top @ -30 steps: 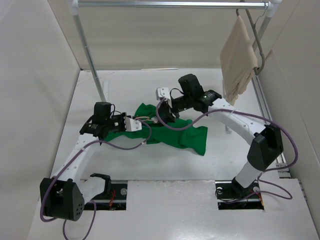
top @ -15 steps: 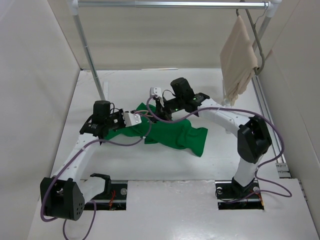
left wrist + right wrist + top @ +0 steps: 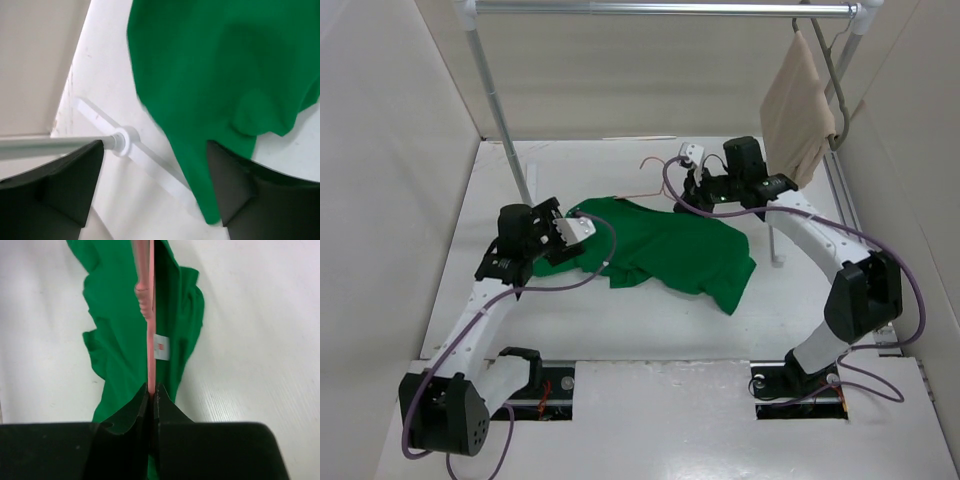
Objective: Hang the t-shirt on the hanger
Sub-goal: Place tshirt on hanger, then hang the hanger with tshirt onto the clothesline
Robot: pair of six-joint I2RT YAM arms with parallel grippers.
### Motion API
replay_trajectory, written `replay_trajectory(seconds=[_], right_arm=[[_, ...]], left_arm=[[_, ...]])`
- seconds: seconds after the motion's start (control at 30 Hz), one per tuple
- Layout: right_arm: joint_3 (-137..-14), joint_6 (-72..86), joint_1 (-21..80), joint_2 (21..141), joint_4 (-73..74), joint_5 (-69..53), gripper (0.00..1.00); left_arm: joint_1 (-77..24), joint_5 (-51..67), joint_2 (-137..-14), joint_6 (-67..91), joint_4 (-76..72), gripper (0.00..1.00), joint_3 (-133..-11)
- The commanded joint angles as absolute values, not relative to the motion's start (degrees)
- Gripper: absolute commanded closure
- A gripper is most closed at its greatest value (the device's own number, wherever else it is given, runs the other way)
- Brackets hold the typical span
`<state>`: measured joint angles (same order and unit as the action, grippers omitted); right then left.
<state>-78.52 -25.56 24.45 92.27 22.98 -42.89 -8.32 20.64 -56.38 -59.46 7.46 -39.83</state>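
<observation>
- The t-shirt (image 3: 680,250) lies spread and rumpled in the middle of the worktop (image 3: 620,330).
- The right pincer (image 3: 151,390) is clamped tight on the hanger (image 3: 151,340), a thin pink wire running out over the t-shirt's far edge.
- The left pincer (image 3: 155,150) gapes wide at the t-shirt's left edge, gripping nothing, with 1 finger (image 3: 235,185) just beside the fabric.
- A beige cloth (image 3: 798,110) hangs far right.

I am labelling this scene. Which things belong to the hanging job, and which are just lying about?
Job:
t-shirt
hanger, clamped in the shut right pincer
left pincer, open at the t-shirt's edge

Lying about:
beige cloth
grey hanger bearing it
rack
</observation>
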Motion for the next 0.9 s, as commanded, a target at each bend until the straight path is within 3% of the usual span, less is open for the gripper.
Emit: replay_trajectory(seconds=[0.0,0.03,0.23,0.5,0.6,0.8,0.87], right_arm=[[-81.7,-25.3,24.4,89.4,24.6,-41.5,1.0],[-84.0,-24.7,25.1,89.4,25.4,-40.5,1.0],[-99.1,-21.3,28.3,91.3,34.2,-30.3,1.0],[-139.9,-18.5,38.5,102.7,45.9,-3.6,1.0],[-144.4,-17.1,41.6,105.1,38.8,1.9,1.0],[-140.4,-16.6,46.5,108.0,12.3,14.0,1.0],[-148.0,-16.6,47.2,114.7,10.3,16.6,1.0]], left_arm=[[-7.8,22.5,-53.0,-55.5,4.6,0.15,-40.8],[-7.8,24.1,-52.2,-54.9,3.8,0.0,-40.8],[-7.8,28.1,-45.9,-46.3,-4.7,0.0,-40.3],[-7.8,18.4,-44.0,-32.4,-9.9,0.0,-41.4],[-7.8,16.3,-42.5,-30.0,-9.9,0.0,-40.6],[-7.8,16.3,-40.3,-27.1,-9.4,0.0,-38.7],[-7.8,16.3,-40.3,-26.5,-8.7,0.0,-38.7]])
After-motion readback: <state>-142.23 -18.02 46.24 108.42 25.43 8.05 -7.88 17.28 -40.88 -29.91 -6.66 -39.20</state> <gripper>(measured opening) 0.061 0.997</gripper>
